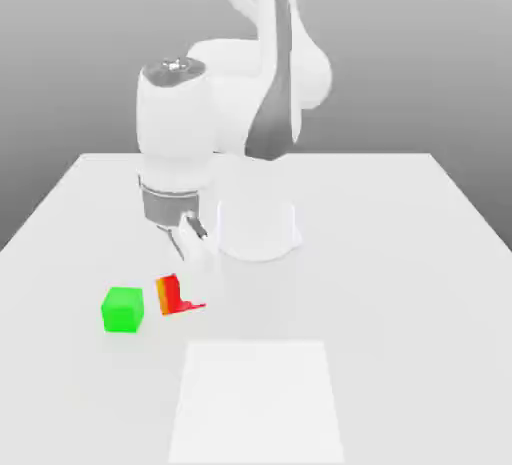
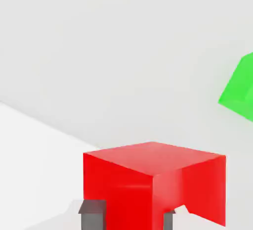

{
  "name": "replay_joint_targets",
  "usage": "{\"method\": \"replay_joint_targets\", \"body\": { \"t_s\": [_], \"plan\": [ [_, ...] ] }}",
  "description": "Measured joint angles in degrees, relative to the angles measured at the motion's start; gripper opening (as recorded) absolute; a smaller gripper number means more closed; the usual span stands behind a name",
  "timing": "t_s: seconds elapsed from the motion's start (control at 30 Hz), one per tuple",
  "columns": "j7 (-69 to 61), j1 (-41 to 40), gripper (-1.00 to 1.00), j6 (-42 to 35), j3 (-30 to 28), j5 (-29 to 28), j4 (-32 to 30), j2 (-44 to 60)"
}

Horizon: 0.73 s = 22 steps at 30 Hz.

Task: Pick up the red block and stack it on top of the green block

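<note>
The white table (image 1: pixel 400 283) lies open across the exterior view's right half and along its near edge, with nothing standing there except the arm's own round white base (image 1: pixel 258 228) near the middle. On the exterior view's left, the green block (image 1: pixel 122 310) and the red block (image 1: pixel 170 295) sit close side by side with only a narrow gap between them. The gripper (image 1: pixel 190 238) is down at the red block, with its fingers around it, so room there is tight, while the space over the green block is free.
</note>
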Motion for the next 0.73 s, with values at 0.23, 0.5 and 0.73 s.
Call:
{"method": "replay_joint_targets", "body": {
  "t_s": [0.23, 0.5, 0.73],
  "plan": [
    [-11.01, -7.65, -1.0, -2.34, -9.43, -2.41, -2.04, -4.28],
    [-16.24, -5.6, -1.0, 11.32, -11.88, 3.05, -1.76, 9.78],
    [-17.53, -5.76, 1.0, 13.68, -11.66, 4.92, -1.69, 12.29]
  ]
}}
